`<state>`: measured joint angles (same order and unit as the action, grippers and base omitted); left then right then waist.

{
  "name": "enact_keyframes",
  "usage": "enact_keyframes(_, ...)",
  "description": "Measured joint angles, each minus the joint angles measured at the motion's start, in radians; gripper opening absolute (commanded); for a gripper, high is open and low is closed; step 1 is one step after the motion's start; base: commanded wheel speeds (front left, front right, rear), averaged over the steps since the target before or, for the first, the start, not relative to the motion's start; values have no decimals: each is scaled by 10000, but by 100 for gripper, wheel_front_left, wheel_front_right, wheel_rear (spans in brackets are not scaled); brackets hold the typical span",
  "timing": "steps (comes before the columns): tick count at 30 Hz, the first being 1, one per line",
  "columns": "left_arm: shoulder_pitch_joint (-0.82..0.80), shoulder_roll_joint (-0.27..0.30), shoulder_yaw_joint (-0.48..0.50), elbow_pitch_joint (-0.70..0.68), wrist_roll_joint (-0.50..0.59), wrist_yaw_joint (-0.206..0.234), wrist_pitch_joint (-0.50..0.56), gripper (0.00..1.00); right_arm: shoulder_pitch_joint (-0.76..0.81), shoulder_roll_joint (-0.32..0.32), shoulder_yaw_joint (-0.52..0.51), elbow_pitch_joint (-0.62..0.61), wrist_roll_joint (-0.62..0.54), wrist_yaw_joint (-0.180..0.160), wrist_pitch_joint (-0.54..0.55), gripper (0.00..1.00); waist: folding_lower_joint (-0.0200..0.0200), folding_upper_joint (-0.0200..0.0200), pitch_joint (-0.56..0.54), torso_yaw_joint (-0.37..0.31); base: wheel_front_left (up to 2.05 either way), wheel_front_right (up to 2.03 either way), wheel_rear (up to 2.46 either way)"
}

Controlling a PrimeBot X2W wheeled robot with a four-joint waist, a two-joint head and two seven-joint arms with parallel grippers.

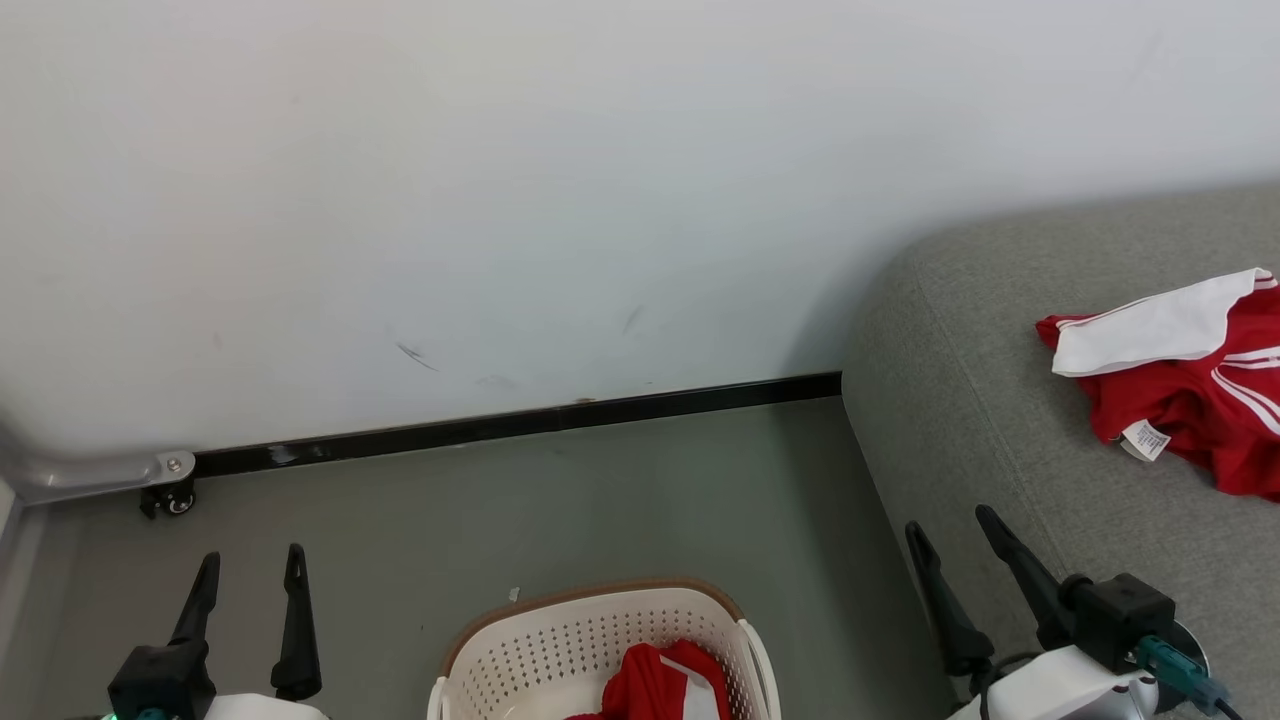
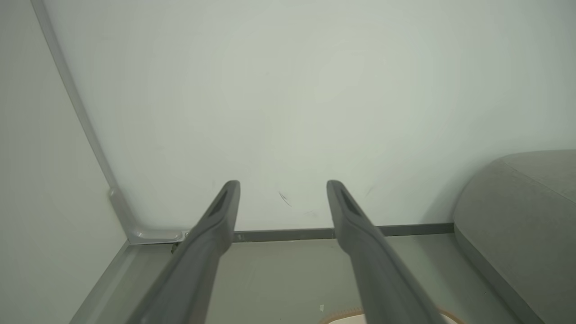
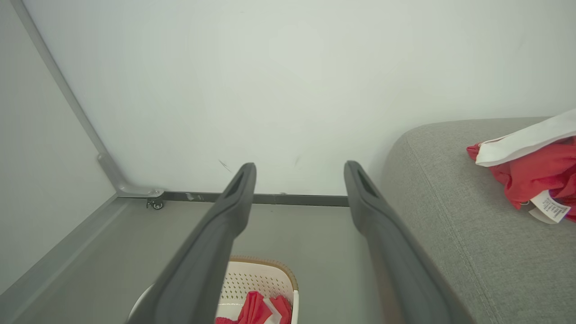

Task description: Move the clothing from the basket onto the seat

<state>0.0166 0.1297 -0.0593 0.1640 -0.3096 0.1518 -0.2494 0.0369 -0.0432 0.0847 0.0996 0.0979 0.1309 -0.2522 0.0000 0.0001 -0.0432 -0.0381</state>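
Observation:
One red garment with a white panel and a white tag (image 1: 1185, 385) (image 3: 533, 173) lies on the grey seat (image 1: 960, 420) (image 3: 441, 216) (image 2: 517, 216) at the right. The other red garment (image 1: 660, 685) (image 3: 258, 309) sits inside the cream perforated basket (image 1: 560, 640) (image 3: 256, 281) on the floor at the bottom centre. My left gripper (image 1: 250, 568) (image 2: 283, 186) is open and empty, left of the basket. My right gripper (image 1: 950, 530) (image 3: 299, 168) is open and empty, at the seat's front edge, right of the basket.
A white wall with a black baseboard (image 1: 500, 425) runs behind the grey floor (image 1: 620, 500). A grey metal frame with a small caster (image 1: 165, 495) (image 3: 155, 204) stands at the left corner. The seat's rounded corner (image 1: 880, 290) nearly meets the wall.

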Motion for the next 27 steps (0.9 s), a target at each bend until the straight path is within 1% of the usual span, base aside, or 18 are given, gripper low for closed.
enact_keyframes(6,-4,27,-35,-2,142,-138,0,100,-3,0,94,-201,0,0,0,100,0,0,72,25,0,0,0)
enact_keyframes(13,-117,105,-351,86,430,-330,0,100,-12,0,186,-334,-31,0,0,100,0,0,203,48,0,0,0)
enact_keyframes(15,-204,113,-539,136,514,-431,0,100,-18,0,182,-382,-54,0,0,100,0,0,264,51,0,0,0)
enact_keyframes(19,-699,171,-1177,612,754,-821,8,100,-45,-6,79,-566,-188,0,0,100,0,0,458,40,0,0,0)
enact_keyframes(22,-1018,194,-1549,890,955,-1026,31,100,-45,-21,-25,-637,-222,0,0,100,0,0,606,23,0,0,0)
enact_keyframes(27,-1402,-15,-2278,1446,1350,-1304,199,100,-45,-27,-299,-880,-297,0,0,100,0,0,893,-21,0,0,0)
